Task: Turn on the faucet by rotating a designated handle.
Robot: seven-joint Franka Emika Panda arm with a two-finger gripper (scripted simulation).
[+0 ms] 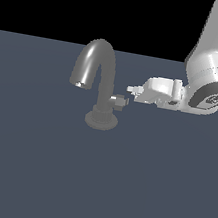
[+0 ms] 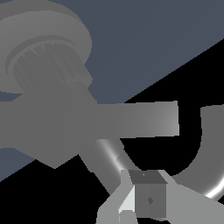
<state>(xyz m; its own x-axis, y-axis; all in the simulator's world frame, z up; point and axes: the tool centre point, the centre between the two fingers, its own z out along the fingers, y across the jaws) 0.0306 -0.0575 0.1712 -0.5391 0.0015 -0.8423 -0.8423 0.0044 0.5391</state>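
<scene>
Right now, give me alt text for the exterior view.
The white arm's gripper reaches in from the exterior view's right, its tips just above the handle on the grey faucet, which stands on a dark flat surface.

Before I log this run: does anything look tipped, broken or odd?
Nothing stands out. The faucet stands upright on its base, spout intact, and the gripper sits beside the handle on the exterior view's right.

A dull grey faucet (image 1: 98, 73) with a ribbed base is shown; beside its stem, a dull grey handle (image 1: 118, 101); the gripper (image 1: 132, 91) is white
</scene>
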